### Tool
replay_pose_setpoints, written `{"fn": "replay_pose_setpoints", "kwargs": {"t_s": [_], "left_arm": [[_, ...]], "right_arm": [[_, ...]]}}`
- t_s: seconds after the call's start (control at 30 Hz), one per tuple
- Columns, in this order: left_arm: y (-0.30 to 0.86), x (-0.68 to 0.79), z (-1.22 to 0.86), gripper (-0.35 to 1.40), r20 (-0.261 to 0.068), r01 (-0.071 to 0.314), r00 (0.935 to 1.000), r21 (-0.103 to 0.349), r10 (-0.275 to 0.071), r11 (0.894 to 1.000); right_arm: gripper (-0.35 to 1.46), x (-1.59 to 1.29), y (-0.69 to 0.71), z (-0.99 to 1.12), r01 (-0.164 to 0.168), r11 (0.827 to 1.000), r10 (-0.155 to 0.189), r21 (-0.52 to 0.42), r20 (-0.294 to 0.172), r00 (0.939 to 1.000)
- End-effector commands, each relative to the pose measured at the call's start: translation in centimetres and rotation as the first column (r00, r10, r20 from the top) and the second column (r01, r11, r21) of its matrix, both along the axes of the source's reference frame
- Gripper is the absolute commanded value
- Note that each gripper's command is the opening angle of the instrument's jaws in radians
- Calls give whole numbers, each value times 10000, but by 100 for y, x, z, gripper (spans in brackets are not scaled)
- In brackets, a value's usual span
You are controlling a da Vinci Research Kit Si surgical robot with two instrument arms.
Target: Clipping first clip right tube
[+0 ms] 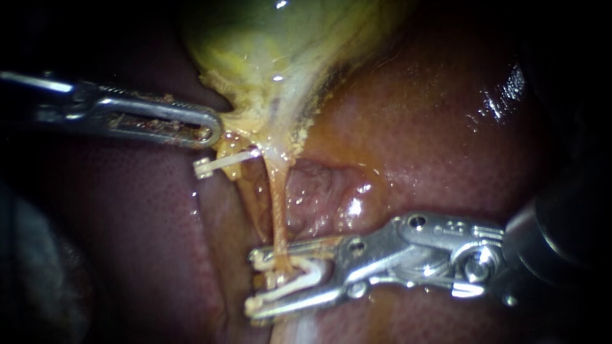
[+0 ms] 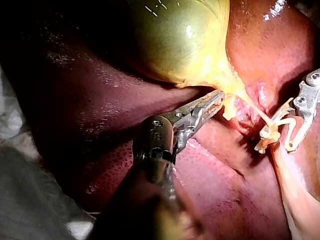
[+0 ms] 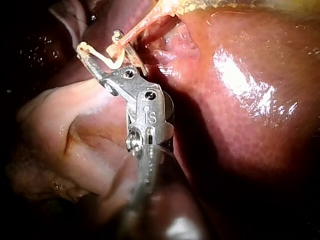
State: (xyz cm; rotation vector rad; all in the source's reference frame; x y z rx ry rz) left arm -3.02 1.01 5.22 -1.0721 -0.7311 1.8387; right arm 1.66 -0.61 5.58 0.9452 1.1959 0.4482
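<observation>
Gallbladder (image 1: 268, 38): green-yellow and glistening, at the top of the endoscope view, narrowing downward into yellow tissue (image 1: 237, 121) at its foot. Liver (image 1: 446, 127): red-brown, wet and shiny, lying round and under everything else. Left tool (image 1: 215, 130): comes in from the left, flecked with scraps of tissue. Its jaws lie close together and are clamped on the edge of the yellow tissue, which the left wrist view shows running straight into their tip. Placed clip (image 1: 217, 164): white, shut flat, just below the left tool's tip. It lies across the left-hand strand under the yellow tissue, well apart from the right tool. Right tube (image 1: 278, 210): a thin orange strand, taut, running down from the yellow tissue, past a pink hollow in the liver, into the right tool. Right tool (image 1: 253, 285): comes in from the right, bright metal. Its jaws stand wide apart and both bear on an open clip (image 1: 296, 285), white and V-shaped, seated between them. The right tube passes between the open clip's two legs, which have not met around it. The right wrist view shows the same: the tube crosses the open clip near the jaw tips, with a pale fold of tissue (image 3: 60, 130) beside the shaft. Pale grey cloth (image 2: 30, 200): at the edge of the left wrist view, beyond the liver.
</observation>
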Motion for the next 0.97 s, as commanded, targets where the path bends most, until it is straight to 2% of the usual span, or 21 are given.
{"fn": "replay_pose_setpoints", "kwargs": {"t_s": [0.03,0.13,0.27,0.4,0.63,0.97], "left_arm": [[0,0,0,-35,4,-2,10000,1,2,10000],[0,0,0,-35,4,-2,10000,1,2,10000],[0,0,0,-35,4,-3,10000,1,3,10000],[1,0,1,-35,7,-7,10000,1,7,10000],[1,1,1,-35,10,-11,10000,1,11,10000],[1,0,1,-35,9,-10,10000,1,10,10000]], "right_arm": [[27,0,2,0,-71,9999,70,123,86,9999],[8,-2,6,-3,-201,9987,189,462,262,9995],[-9,-5,8,-4,-249,9944,202,1027,469,9987],[-35,-9,8,-3,-295,9839,153,1761,815,9966],[-35,-20,5,0,-171,9847,-23,1732,1112,9938],[-35,-17,9,5,-215,9844,25,1748,1077,9942]]}}
